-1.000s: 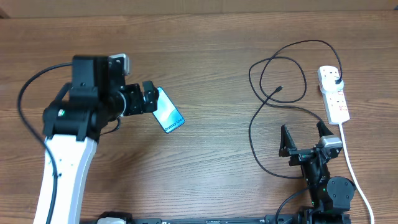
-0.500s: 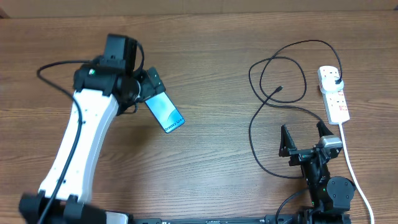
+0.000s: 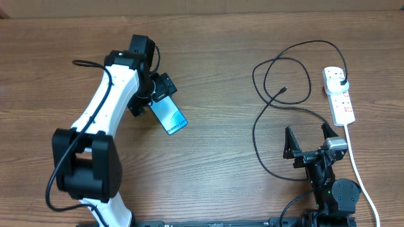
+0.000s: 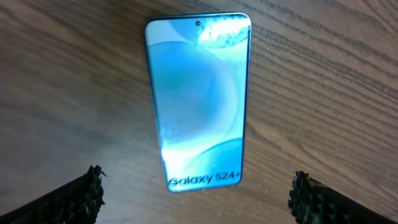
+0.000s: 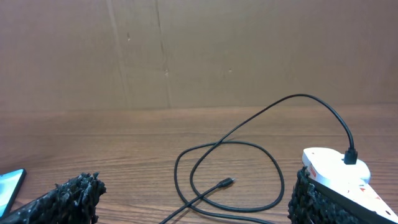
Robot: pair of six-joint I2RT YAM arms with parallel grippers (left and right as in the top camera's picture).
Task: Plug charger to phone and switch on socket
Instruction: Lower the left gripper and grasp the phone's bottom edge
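Note:
The phone (image 3: pixel 170 116) lies flat on the wooden table with its cyan screen up, and sits in the middle of the left wrist view (image 4: pixel 199 102). My left gripper (image 3: pixel 153 95) is open and empty above the phone's upper-left end; in the left wrist view the fingers (image 4: pixel 199 202) straddle the "Galaxy" end. The charger cable (image 3: pixel 255 126) lies looped at right, its connector tip (image 3: pixel 285 89) free on the table and its plug (image 3: pixel 341 80) in the socket (image 3: pixel 338 94). My right gripper (image 3: pixel 309 140) is open and empty near the front edge. The right wrist view shows the tip (image 5: pixel 227 182) and socket (image 5: pixel 336 171).
The socket's thick white cord (image 3: pixel 356 170) runs to the front edge past my right arm. A brown cardboard wall (image 5: pixel 186 50) stands behind the table.
My left arm has lowered its open gripper toward the phone. The phone, cable, socket and right arm have not moved.

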